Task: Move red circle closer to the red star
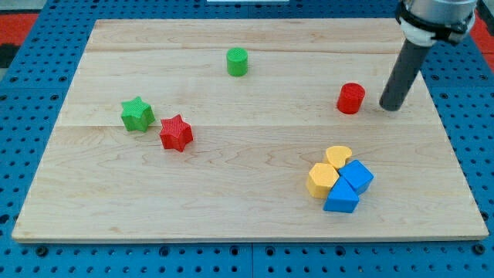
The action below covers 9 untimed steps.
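My tip (391, 106), a bare rod with no pincer, sits just beside the small red circle block (350, 98) at its 3 o'clock, so an off-centre push could slide it past the far red star block (176, 133) at 9 o'clock.

Pale wood board (255, 208) sits on a blue pegboard (23, 255); red patch (19, 23) up at 10 o'clock, lighting's even.

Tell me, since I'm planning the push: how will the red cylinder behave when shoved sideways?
The red circle stands upright on its flat end, squat, so it should slide, not roll or tip. The smooth wooden board suggests easy sliding. Its round side may slip off my tip, to its right, if struck off-centre.
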{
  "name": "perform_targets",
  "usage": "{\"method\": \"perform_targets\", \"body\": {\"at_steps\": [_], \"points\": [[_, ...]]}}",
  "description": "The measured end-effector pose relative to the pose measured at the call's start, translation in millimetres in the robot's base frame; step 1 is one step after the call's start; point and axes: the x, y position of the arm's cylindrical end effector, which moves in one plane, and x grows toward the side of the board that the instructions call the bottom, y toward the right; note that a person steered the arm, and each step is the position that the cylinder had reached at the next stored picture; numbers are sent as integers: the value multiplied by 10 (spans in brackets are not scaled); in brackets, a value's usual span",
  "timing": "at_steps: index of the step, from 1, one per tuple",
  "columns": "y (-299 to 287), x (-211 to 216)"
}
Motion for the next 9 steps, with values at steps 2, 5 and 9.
{"method": "perform_targets", "body": {"at_steps": [2, 5, 9], "points": [[-350, -265], [-627, -53], [-1058, 256]]}}
